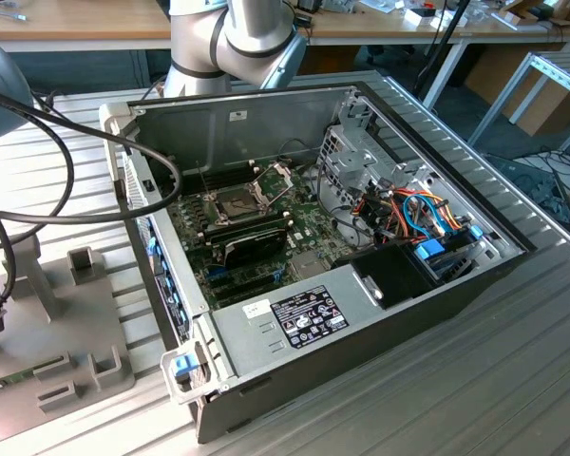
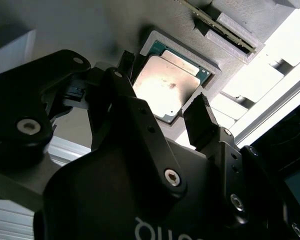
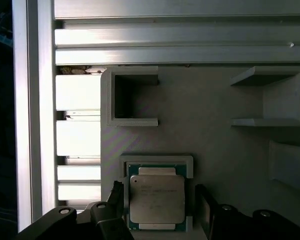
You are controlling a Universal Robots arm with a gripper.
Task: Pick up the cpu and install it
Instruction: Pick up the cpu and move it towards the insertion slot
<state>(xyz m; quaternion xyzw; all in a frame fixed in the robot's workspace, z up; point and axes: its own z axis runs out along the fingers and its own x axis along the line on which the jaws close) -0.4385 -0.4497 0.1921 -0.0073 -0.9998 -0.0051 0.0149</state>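
Spread open, the tool straddles the cpu, which sits between its fingers in a grey holder recess.

I lose part of the cpu edge behind a black finger in the second wrist view, the gripper body is cut off by the frame edge in the first wrist view, and the arm is cropped in the exterior view.
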